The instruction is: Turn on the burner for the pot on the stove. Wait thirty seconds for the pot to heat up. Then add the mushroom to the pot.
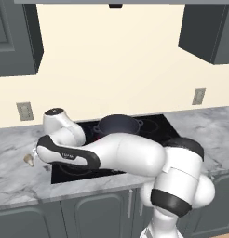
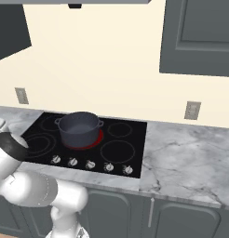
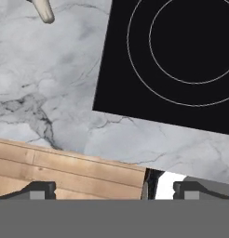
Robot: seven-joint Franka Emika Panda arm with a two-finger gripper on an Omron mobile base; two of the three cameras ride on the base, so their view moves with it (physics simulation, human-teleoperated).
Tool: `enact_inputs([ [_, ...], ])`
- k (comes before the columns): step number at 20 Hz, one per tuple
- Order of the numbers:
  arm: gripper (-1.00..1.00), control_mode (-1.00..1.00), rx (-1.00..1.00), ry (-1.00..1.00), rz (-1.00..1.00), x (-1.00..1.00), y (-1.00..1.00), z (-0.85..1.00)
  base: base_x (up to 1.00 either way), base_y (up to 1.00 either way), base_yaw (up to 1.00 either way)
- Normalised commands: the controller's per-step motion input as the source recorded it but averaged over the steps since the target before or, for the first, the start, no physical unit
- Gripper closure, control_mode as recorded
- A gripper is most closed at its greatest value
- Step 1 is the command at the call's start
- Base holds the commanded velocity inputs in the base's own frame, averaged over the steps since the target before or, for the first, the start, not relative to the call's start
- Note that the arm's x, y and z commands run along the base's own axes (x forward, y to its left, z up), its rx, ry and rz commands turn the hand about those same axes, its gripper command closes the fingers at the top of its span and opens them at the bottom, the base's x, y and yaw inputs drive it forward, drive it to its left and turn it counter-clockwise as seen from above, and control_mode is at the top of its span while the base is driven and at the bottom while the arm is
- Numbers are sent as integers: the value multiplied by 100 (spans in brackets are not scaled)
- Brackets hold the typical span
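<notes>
gripper (image 3: 114, 189): jaws wide apart, empty, over grey marble worktop (image 3: 56, 93) front edge | tiny tan-capped mushroom (image 1: 30, 159): on worktop left of flat black glass stove (image 2: 130, 139) | dark blue-grey metal pot (image 2: 79, 128): on red-glowing burner ring (image 2: 98, 138)

No readable text, number or sign is found in these views. A small pale marking is printed on the dark band of the arm (image 1: 65, 155) in the left base view, but it is too small and blurred to be read. No markings can be made out on the knobs (image 2: 90, 164) of the stove (image 2: 130, 139).
</notes>
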Motion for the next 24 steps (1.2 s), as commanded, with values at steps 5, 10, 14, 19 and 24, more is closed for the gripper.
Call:
enact_inputs([
  [5,-100,-100,4,0,-3,31,37,-5,0,0,0],
  [10,-100,-100,0,0,-6,29,30,-1,0,0,0],
  [14,-100,-100,0,0,-7,29,24,-3,0,0,0],
  [19,-100,-100,0,0,-6,26,31,-8,0,0,0],
  [24,-100,-100,0,0,-5,22,32,-17,0,0,0],
])
